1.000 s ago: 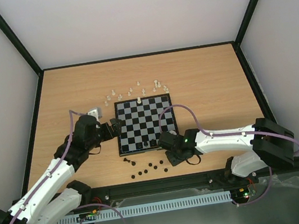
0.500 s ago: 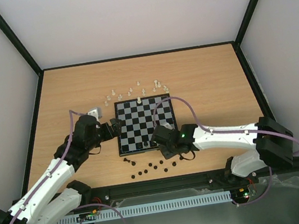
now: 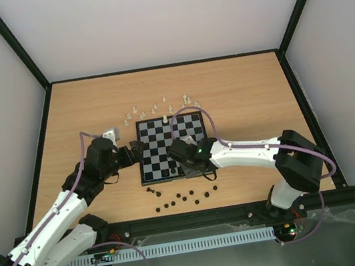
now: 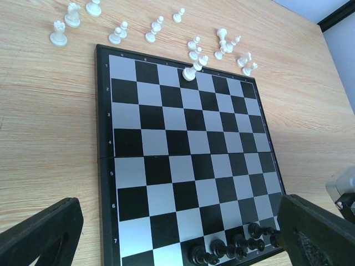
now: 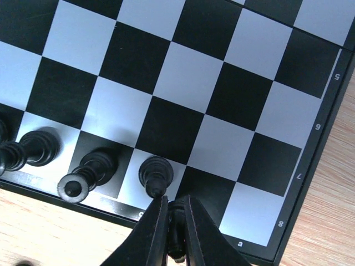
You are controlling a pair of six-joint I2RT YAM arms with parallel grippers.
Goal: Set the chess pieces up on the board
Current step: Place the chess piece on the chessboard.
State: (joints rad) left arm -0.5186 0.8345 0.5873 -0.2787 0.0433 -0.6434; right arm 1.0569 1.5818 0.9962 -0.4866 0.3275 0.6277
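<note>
The board [image 3: 165, 138] lies mid-table, black and silver checks. My right gripper [image 3: 181, 163] hangs over its near edge, shut on a black chess piece [image 5: 176, 233] pinched between the fingers [image 5: 158, 221], just beside a standing black piece [image 5: 155, 174]. More black pieces [image 5: 89, 172] stand along that same row, seen also in the left wrist view as black pieces [image 4: 233, 249]. One white piece [image 3: 164, 119] stands on the far row. My left gripper [image 3: 136, 151] waits open at the board's left edge, with nothing between its fingers [image 4: 39, 233].
Several white pieces [image 3: 160, 107] stand scattered on the wood beyond the board's far edge. Several loose black pieces [image 3: 178, 200] lie on the table in front of the board's near edge. Black frame rails border the table.
My right arm has swung left and forward, from the loose black pieces at the near right onto the board's near row, with the piece in its grip. The left arm has stayed put.
</note>
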